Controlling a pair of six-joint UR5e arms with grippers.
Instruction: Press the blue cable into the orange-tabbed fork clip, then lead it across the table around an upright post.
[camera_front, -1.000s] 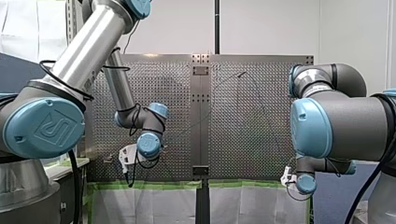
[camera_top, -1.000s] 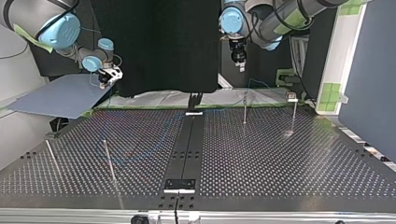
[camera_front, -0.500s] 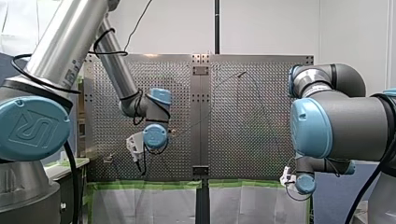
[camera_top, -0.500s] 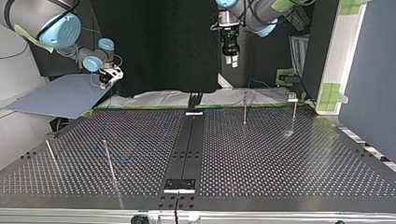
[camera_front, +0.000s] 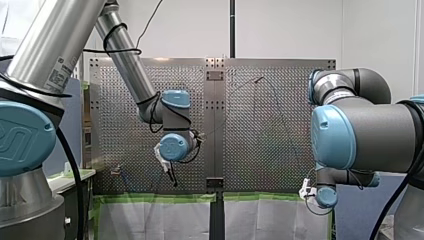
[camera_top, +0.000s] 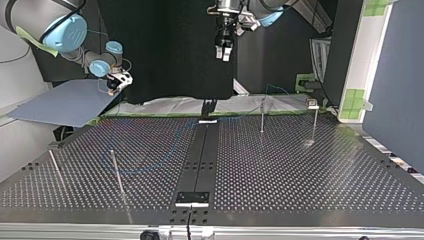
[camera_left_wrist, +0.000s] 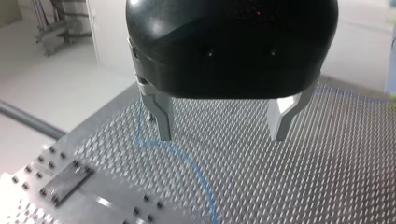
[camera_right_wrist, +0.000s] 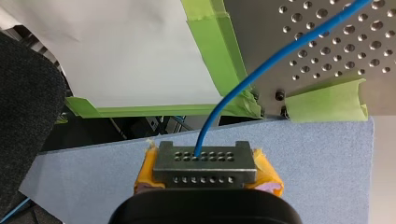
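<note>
- Arms: two. Grippers: two.
- My left gripper: black body with two metal fingers, spread apart, nothing between them. It hangs over the perforated table, well above it in the top view.
- My right gripper: yellow pads clenched on the blue cable. It sits off the table's corner, over a blue sheet.
- Blue cable: one. From my right gripper it crosses the table's edge. In the left wrist view a stretch curves flat on the table below the open fingers.
- Upright posts: four in the top view. One post and a second post stand at the far right. A third post and a fourth post stand at the near left.
- Small fitting by the second post, at the table's far edge. It may be the fork clip, but it is too small to show an orange tab.
- Green tape: at least two pieces along the table's edge.
- Writing: one label on my left arm's silver tube, too small to read.
</note>
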